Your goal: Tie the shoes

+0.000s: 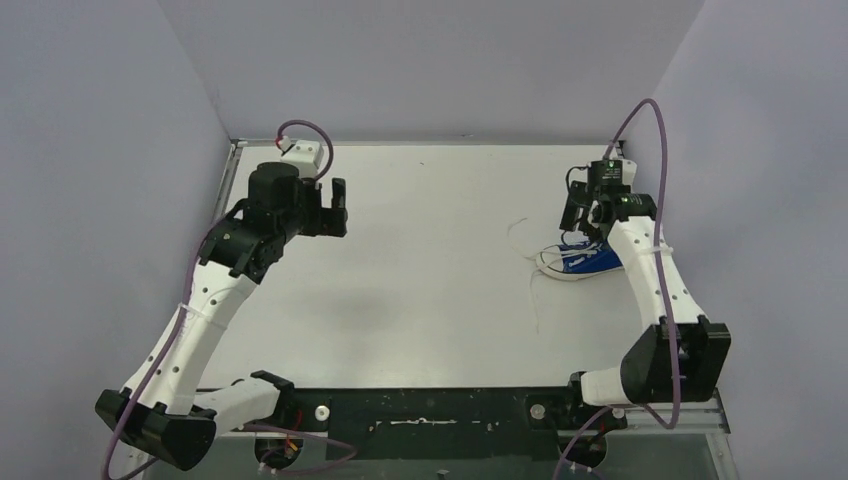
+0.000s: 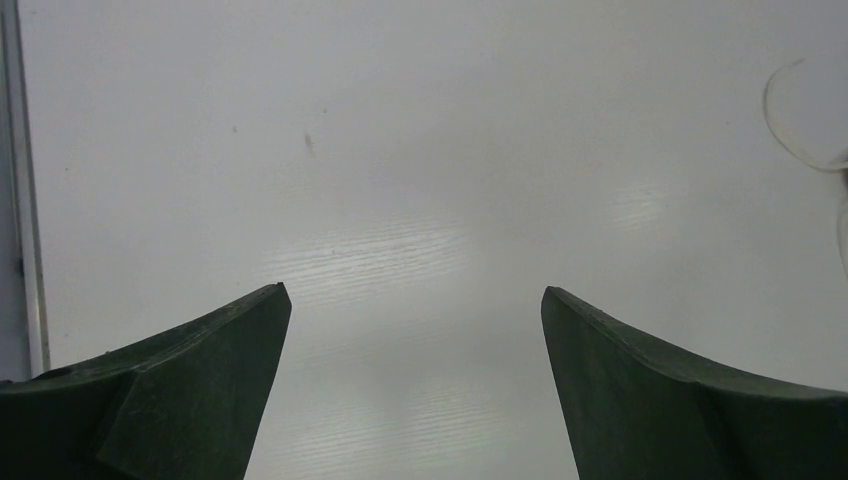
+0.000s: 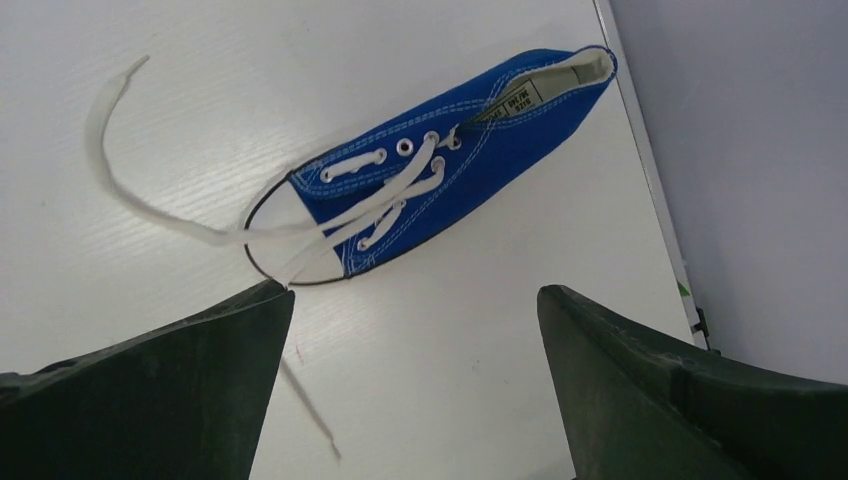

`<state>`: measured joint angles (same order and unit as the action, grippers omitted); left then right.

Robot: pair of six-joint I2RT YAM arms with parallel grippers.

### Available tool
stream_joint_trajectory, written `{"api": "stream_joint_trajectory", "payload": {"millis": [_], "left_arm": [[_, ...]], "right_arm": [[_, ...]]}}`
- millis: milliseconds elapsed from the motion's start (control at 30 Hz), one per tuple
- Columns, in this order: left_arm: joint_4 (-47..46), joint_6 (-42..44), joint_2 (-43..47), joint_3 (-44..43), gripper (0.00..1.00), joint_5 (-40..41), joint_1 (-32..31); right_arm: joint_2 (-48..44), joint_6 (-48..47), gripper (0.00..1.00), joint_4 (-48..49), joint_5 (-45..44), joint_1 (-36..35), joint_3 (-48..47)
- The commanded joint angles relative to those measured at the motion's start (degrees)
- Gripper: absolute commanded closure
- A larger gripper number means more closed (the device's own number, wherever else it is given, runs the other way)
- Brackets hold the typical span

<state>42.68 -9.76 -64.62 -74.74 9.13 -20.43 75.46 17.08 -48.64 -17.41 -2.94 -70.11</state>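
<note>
A small blue canvas sneaker [image 1: 585, 261] with white sole rim stands upright on its sole at the right of the white table, under my right arm. In the right wrist view the sneaker [image 3: 470, 150] lies ahead of the fingers, toe toward the left finger. Its white laces [image 3: 160, 215] are loose and untied, one curling away to the left, one trailing down [image 1: 535, 300]. My right gripper [image 1: 582, 212] is open and empty just beyond the shoe. My left gripper [image 1: 338, 207] is open and empty at the far left, well away from the shoe. A lace loop [image 2: 800, 120] shows at the left wrist view's right edge.
The table [image 1: 430, 290] has a metal rim along its left edge [image 2: 20, 200] and right edge [image 3: 650, 170]. Grey walls close in at the back and both sides. A white connector block [image 1: 300, 155] with a purple cable sits on my left gripper.
</note>
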Motion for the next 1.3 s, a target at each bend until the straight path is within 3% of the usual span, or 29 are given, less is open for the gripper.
{"api": "stream_joint_trajectory", "payload": {"millis": [0, 200, 400, 567, 967, 1267], "left_arm": [[-7.2, -3.0, 0.7, 1.4, 0.03, -4.7, -3.6], [-7.8, -9.1, 1.8, 4.6, 0.04, -14.9, -6.4], [1.0, -7.9, 3.4, 3.6, 0.04, -16.1, -8.8], [5.2, -6.6, 4.5, 3.6, 0.04, -16.8, -11.2], [7.3, -1.0, -0.5, -1.2, 0.04, -15.4, -17.8], [6.7, -1.2, -4.1, -2.4, 0.04, -17.9, -19.8]], "right_arm": [[10.8, -2.1, 0.00, 7.9, 7.2, 6.4, -7.1], [30.2, -2.7, 0.00, 5.8, 13.0, 12.8, -22.3], [46.9, -1.9, 0.01, -3.3, 19.8, 18.1, -40.6], [53.3, -0.7, 0.01, -10.0, 21.5, 20.8, -46.7], [43.2, 0.8, 0.04, -14.0, 27.4, 25.4, -26.5], [25.6, 5.7, 0.06, -8.5, 37.9, 19.4, 0.0]]}}
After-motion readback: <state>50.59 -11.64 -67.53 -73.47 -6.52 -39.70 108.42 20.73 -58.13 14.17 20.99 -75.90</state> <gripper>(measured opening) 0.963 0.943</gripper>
